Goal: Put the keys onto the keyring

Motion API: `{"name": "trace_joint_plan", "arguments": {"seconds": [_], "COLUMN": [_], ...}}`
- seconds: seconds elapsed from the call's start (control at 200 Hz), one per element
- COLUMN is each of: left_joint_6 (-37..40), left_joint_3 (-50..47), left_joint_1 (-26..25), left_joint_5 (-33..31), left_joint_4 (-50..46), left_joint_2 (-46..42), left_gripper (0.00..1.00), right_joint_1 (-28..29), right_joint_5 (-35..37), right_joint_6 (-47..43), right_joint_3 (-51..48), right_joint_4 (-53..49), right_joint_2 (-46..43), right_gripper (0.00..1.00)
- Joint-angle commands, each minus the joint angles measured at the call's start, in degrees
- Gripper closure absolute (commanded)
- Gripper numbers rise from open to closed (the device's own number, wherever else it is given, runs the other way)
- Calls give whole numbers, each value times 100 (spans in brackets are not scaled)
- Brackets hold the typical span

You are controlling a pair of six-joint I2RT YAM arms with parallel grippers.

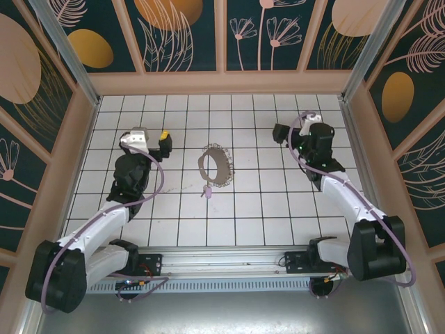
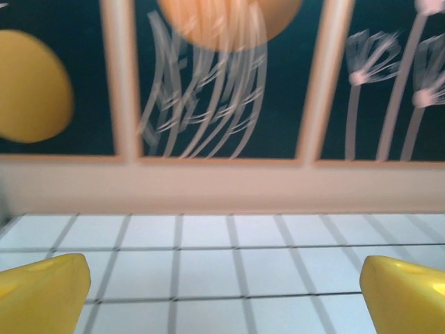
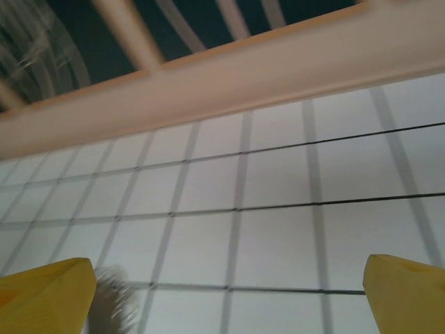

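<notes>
From above, the keyring (image 1: 214, 167), a thin grey-brown loop with small metallic teeth along one edge, lies flat on the tiled floor (image 1: 264, 209) between the arms, with the tiny lilac-pink key (image 1: 206, 191) just beside it (touching or not, I cannot tell). In the left wrist view the left gripper (image 2: 222, 306) has its yellow fingers (image 2: 42, 292) spread wide and holds nothing. The right wrist view shows the right gripper (image 3: 226, 306) the same.

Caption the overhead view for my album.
Left tool and right tool, both open, flank the keyring on the tiled table, the tiny key at its near edge.
</notes>
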Motion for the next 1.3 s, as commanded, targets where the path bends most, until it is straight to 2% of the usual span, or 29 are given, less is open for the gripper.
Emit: {"name": "trace_joint_plan", "arguments": {"seconds": [0.0,0.145,0.335,0.44,0.545,0.626,0.761,0.811,0.841,0.901,0.976,1.061,1.126,1.296], "left_joint_6": [392,462,493,453,538,390,228,217,258,114,-66,-59,-58,-58], "left_joint_3": [-276,-619,-1138,-1504,-1680,-1589,-1626,-1625,-1580,-1190,-1020,-1033,-1036,-1018], "left_joint_1": [308,516,579,677,715,862,1162,1237,1242,1422,1705,1708,1708,1708], "left_joint_5": [-696,-1065,-1483,-1502,-1342,-1101,-476,-279,-192,138,618,613,618,611], "left_joint_4": [950,1349,2275,3300,4153,3782,3905,4144,4321,3220,2947,2975,2985,2960], "left_joint_2": [163,666,1343,1848,2371,2281,2414,2674,2847,2644,2699,2691,2705,2716], "left_gripper": [1,1,1,1,1,2,1,1,1,1,1,1,1,1], "right_joint_1": [-101,-284,-592,-704,-857,-957,-1009,-1127,-1201,-1310,-1318,-1263,-1101,-1138], "right_joint_5": [1456,2131,2560,2353,1899,1565,1042,657,426,-45,-53,35,362,283], "right_joint_6": [93,-279,-584,-928,-1019,-1002,-1178,-1132,-1163,-1178,-1176,-1213,-1284,-1266], "right_joint_3": [-725,-879,-1224,-1450,-1494,-2052,-3257,-3153,-3062,-2724,-2738,-2754,-2786,-2754], "right_joint_4": [1626,1957,2561,3142,3087,3991,6773,6211,6226,5495,5551,5623,5673,5610], "right_joint_2": [15,495,1055,1080,1195,1290,1897,1717,1815,1782,1795,1818,1810,1816], "right_gripper": [1,1,1,1,1,1,1,1,1,1,1,1,1,1]}}
